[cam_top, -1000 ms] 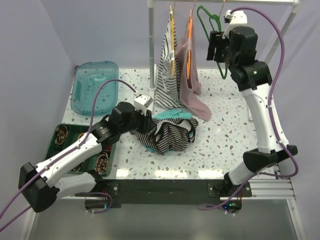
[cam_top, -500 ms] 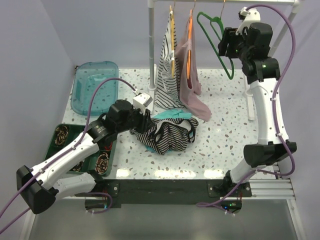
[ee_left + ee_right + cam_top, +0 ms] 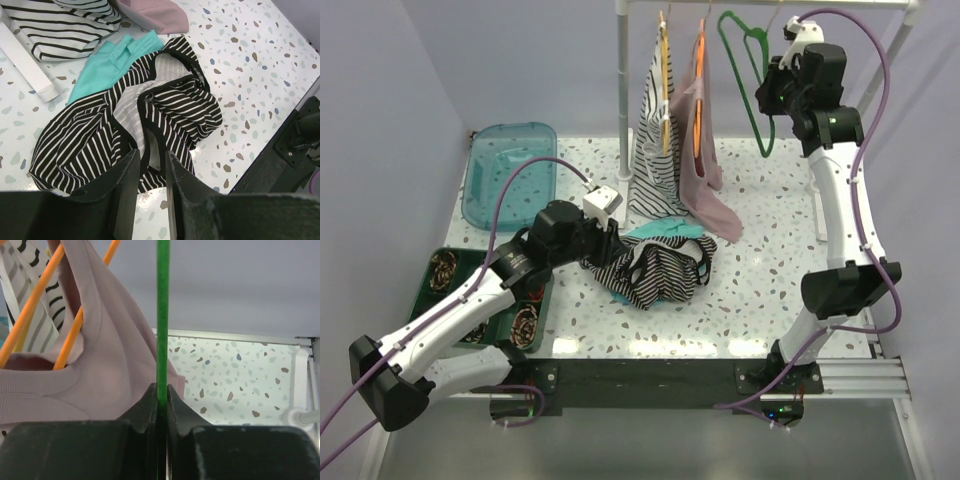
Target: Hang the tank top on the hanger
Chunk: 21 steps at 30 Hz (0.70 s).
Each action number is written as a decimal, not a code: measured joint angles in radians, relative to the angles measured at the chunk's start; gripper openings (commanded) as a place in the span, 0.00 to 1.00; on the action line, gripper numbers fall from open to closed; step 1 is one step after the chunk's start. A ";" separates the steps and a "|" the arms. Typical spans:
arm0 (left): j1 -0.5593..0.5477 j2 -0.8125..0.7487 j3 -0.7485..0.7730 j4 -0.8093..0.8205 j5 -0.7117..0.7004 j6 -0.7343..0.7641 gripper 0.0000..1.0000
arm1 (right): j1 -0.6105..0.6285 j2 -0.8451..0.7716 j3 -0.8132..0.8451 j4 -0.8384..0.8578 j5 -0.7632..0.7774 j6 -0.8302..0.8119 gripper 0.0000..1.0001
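Right end effector (image 3: 161, 395) pinches the hanger (image 3: 162, 315); left end effector (image 3: 150, 175), narrowly parted, over the tank top (image 3: 165, 110).

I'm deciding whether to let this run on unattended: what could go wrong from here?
The right gripper pinches only the thin plastic bar of the hanger, so it could twist or slip as it comes off the rail. The tank top lies crumpled over a teal cloth; the left gripper might drag both along.

Three hangers hang up: green (image 3: 748, 60), orange (image 3: 699, 75), yellow (image 3: 665, 70). Two striped tops: one (image 3: 655, 272) lying, one (image 3: 653, 150) hung. Two bins: teal (image 3: 508, 172), green (image 3: 442, 300).
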 measured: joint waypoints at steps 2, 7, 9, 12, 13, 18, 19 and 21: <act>0.000 0.000 0.000 0.000 -0.001 0.000 0.32 | 0.000 -0.009 -0.010 0.012 0.014 0.002 0.00; 0.000 0.000 0.000 0.000 -0.001 0.000 0.32 | 0.000 -0.035 -0.052 0.035 0.031 -0.007 0.00; 0.000 0.000 0.000 0.000 -0.001 0.000 0.32 | 0.000 -0.035 -0.052 0.039 0.031 -0.011 0.00; 0.000 0.000 0.000 0.000 -0.001 0.000 0.32 | 0.000 -0.035 -0.052 0.040 0.031 -0.015 0.00; 0.000 0.000 0.000 0.000 -0.001 0.000 0.32 | 0.000 -0.035 -0.052 0.043 0.031 -0.016 0.00; 0.000 -0.001 -0.002 0.002 -0.002 -0.001 0.32 | 0.000 -0.039 -0.052 0.055 0.031 -0.018 0.00; 0.000 -0.001 -0.003 0.002 -0.002 -0.001 0.32 | 0.000 -0.043 -0.052 0.058 0.031 -0.018 0.00; 0.000 -0.001 -0.005 0.003 -0.002 -0.001 0.32 | 0.000 -0.054 -0.053 0.064 0.031 -0.018 0.00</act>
